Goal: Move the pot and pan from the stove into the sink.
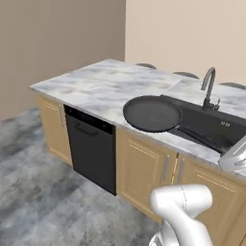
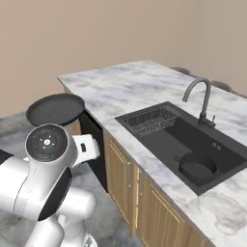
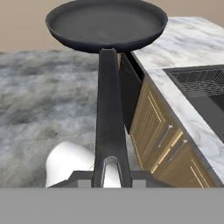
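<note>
Pan [image 3: 106, 24] held out in the air at the far end of its long black handle [image 3: 108, 113], which runs straight away from the hand [image 3: 110, 175]; the hand's two fingers are closed narrowly on the near end of that handle. Seen along the hand, the shallow dark dish rides level ahead of it, above grey floor [image 3: 39, 100] and the front edge of the marble counter [image 3: 183, 39]. To the hand's right lies the black sink [image 3: 205, 87], its wire rack [image 3: 199, 81] showing at the far corner, with light wooden cabinet doors [image 3: 170, 140] below. A black dishwasher front [image 3: 131, 92] sits under the counter, just beyond the cabinets.

From the right base camera, the pan [image 2: 55, 109] hangs off the counter's edge above the white arm [image 2: 46, 173], well apart from the sink [image 2: 164, 132]. Inside the basin the pot [image 2: 197, 168] stands upright on the bottom at the end away from the rack [image 2: 152, 120], with the arched faucet [image 2: 202, 99] on the far rim.

From the left base camera, the pan [image 1: 152, 113] appears in front of the sink's [image 1: 211, 126] near end, its handle trailing toward the right edge of the picture; the faucet [image 1: 209, 86] rises behind.
</note>
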